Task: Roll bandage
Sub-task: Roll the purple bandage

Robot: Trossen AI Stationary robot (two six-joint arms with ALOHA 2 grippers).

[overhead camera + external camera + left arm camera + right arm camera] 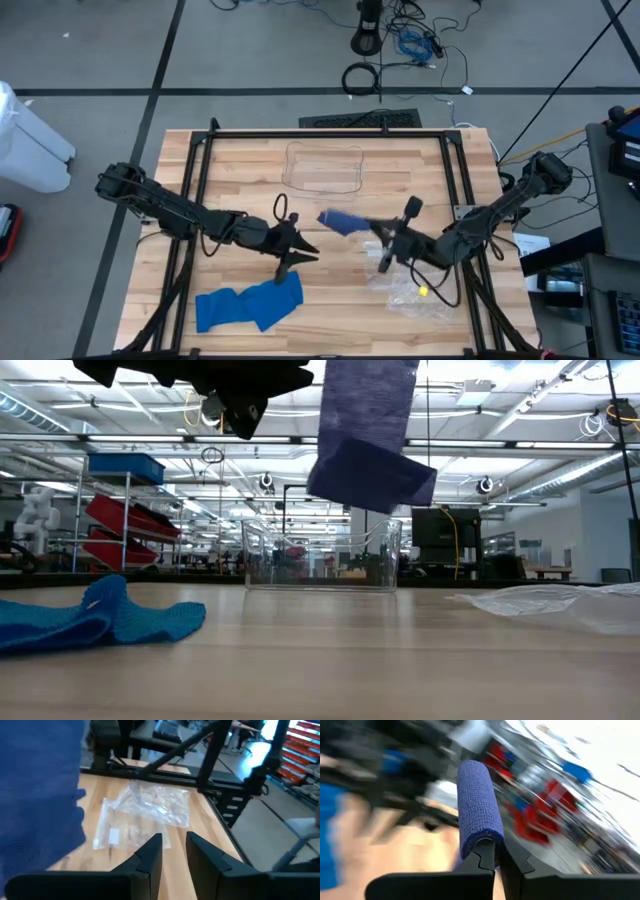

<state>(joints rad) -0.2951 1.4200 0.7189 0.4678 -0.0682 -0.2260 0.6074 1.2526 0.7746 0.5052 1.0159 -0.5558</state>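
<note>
Rolling incomplete: I hold dark blue bandage (477,810) clamped in right gripper (495,865), above bare table; tail hangs loose. Left gripper (173,851) slightly parted, empty.

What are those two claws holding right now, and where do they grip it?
The right gripper is shut on the dark blue bandage, pinching one end of the roll. The left gripper holds nothing; its fingers stand slightly apart over the table.
</note>
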